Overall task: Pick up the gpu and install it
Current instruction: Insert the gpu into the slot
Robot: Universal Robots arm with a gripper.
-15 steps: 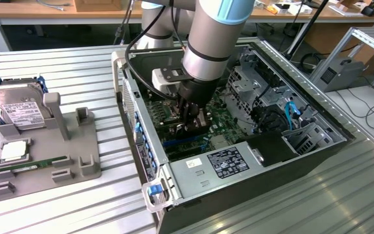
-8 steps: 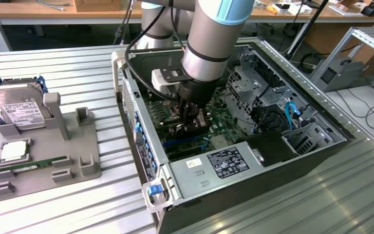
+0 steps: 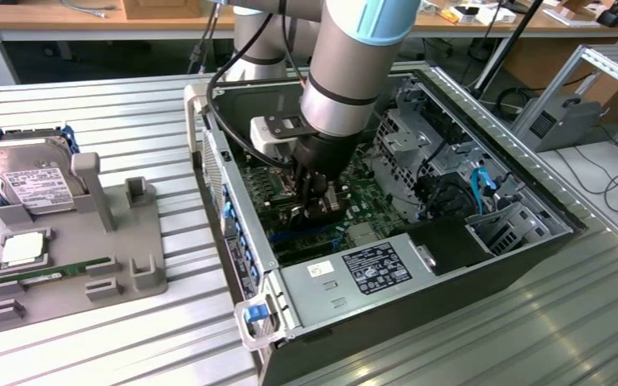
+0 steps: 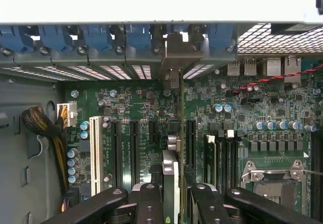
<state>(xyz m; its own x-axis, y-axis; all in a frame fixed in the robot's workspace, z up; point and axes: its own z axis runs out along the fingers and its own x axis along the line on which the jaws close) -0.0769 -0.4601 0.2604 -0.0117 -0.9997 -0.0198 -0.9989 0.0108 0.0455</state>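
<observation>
My gripper (image 3: 320, 211) reaches down inside the open computer case (image 3: 524, 173), low over the green motherboard (image 3: 368, 193). In the wrist view the gpu (image 4: 170, 171) shows edge-on as a thin upright card between the black fingers (image 4: 150, 204), with my gripper (image 4: 174, 196) shut on it. Its silver bracket (image 4: 174, 57) stands against the case's rear slot openings, under the row of blue clips (image 4: 96, 37). The card runs along the black expansion slots (image 4: 190, 143); whether its lower edge sits in a slot is hidden.
Outside the case, on the exterior view's left, a grey fixture (image 3: 126, 265) carries a hard drive (image 3: 30, 181), a green memory stick (image 3: 57, 272) and a square chip (image 3: 22, 251). Inside are the power supply (image 3: 379, 269), a drive cage (image 3: 427, 137), a white slot (image 4: 96, 151) and a processor socket (image 4: 272, 178).
</observation>
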